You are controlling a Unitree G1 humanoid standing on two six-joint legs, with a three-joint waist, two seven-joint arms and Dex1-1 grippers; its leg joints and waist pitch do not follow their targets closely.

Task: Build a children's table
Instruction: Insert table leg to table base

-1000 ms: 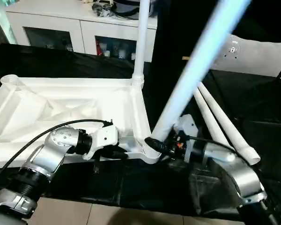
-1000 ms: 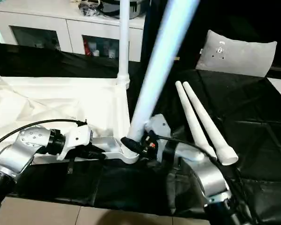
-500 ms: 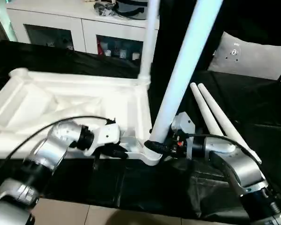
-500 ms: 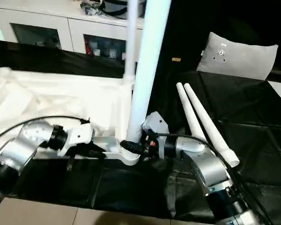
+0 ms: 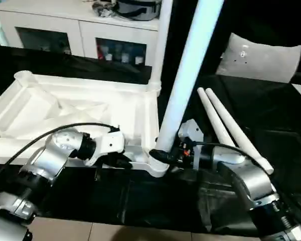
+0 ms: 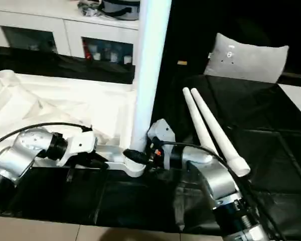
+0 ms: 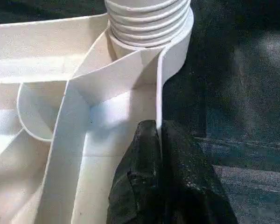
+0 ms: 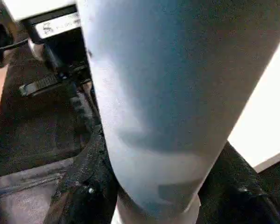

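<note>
The long white tapered plastic leg [image 5: 188, 80] has swung nearly upright in the near corner socket [image 5: 158, 161] of the upturned white ribbed tabletop [image 5: 75, 108], right gripper [image 5: 176, 153] pinching its base. Left gripper [image 7: 159, 140] clamps the tabletop's rim beside that socket. One leg [image 5: 158, 45] stands at the far corner; two legs [image 5: 231, 128] lie beyond, unfitted.

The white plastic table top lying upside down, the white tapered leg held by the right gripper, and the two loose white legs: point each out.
White plastic table top [image 5: 65, 108], left eye view: ribbed underside.
Held white tapered leg [image 5: 183, 85], left eye view: mid-shaft.
Two loose white legs [image 6: 210, 130], right eye view: shaft, on black cloth.
</note>
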